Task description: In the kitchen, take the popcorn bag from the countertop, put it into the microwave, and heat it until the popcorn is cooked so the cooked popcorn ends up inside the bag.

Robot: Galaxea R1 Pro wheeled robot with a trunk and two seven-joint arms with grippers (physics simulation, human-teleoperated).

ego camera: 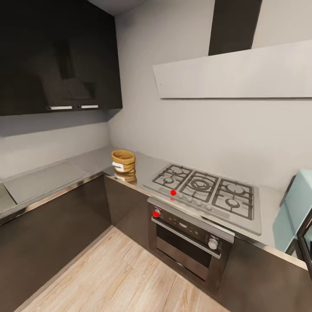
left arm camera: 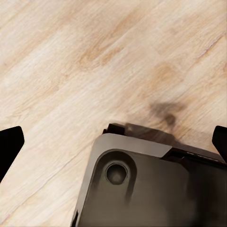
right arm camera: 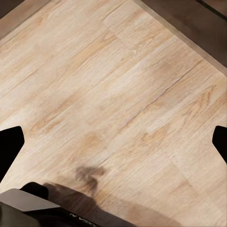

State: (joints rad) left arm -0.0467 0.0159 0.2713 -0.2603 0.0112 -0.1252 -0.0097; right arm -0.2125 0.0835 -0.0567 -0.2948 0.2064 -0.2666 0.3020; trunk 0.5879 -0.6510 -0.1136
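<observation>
I see the small golden-tan paper popcorn bag (ego camera: 123,161) upright on the light-grey countertop (ego camera: 93,159) corner, beside the steel gas hob (ego camera: 206,187). Both grippers hang over wooden floor (ego camera: 125,277), fingers wide apart — approaching carelessly, I risk tipping that soft bag or clipping the oven (ego camera: 190,240).

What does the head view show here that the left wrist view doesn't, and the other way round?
Head view alone: the popcorn bag on the countertop in the corner, the gas hob with the oven below it, the white hood, black cabinets, and a mint-blue microwave at the right edge.

Left wrist view alone: the left gripper, its dark fingers spread wide with nothing between them, above a dark grey part of the robot's base.

Both: the pale wood floor.
</observation>
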